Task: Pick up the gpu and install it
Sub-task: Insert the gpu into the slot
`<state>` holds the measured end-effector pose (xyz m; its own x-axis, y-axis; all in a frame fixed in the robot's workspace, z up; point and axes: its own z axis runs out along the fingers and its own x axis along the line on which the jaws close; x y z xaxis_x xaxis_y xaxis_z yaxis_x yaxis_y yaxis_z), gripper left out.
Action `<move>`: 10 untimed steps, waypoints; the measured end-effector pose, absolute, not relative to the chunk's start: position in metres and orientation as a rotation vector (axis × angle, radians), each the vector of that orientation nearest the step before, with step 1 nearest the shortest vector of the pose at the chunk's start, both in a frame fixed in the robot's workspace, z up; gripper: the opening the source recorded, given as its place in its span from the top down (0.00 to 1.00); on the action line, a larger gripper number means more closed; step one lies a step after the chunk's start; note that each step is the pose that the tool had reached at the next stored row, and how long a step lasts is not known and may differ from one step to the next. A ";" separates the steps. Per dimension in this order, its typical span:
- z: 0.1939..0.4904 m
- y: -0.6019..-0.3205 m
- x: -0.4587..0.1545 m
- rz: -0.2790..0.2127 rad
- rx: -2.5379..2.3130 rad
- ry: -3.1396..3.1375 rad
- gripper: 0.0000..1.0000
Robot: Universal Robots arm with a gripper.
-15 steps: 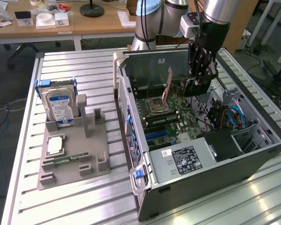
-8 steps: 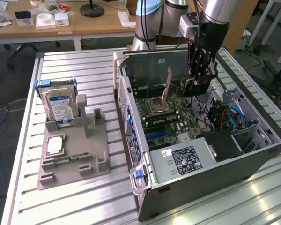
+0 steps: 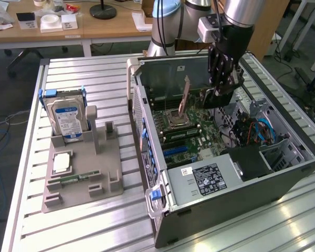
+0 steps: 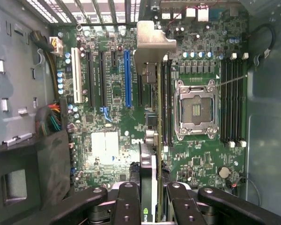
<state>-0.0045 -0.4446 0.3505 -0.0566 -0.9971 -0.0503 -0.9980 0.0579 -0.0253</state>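
The gpu (image 4: pixel 150 169) hangs edge-down inside the open computer case (image 3: pixel 236 205), over the case's motherboard (image 4: pixel 105 145). Its silver bracket (image 4: pixel 152 44) is toward the case's rear wall. The hand (image 4: pixel 152 202) pinches it across its flat faces, one finger on each side. I judge the card light and stiff but fragile. It is best held by the cooler shroud and board edges, away from the contacts, and the smooth shroud could slip.

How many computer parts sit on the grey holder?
3: a hard drive upright at the far end of the holder, a square chip flat in front of it, a memory stick nearest the camera. None seems hidden.
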 end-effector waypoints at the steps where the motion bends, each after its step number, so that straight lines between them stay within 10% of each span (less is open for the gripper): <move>1: 0.351 -0.445 -0.006 0.025 -2.120 2.245 0.73; 10: 0.351 -0.445 -0.007 0.025 -2.120 2.245 0.73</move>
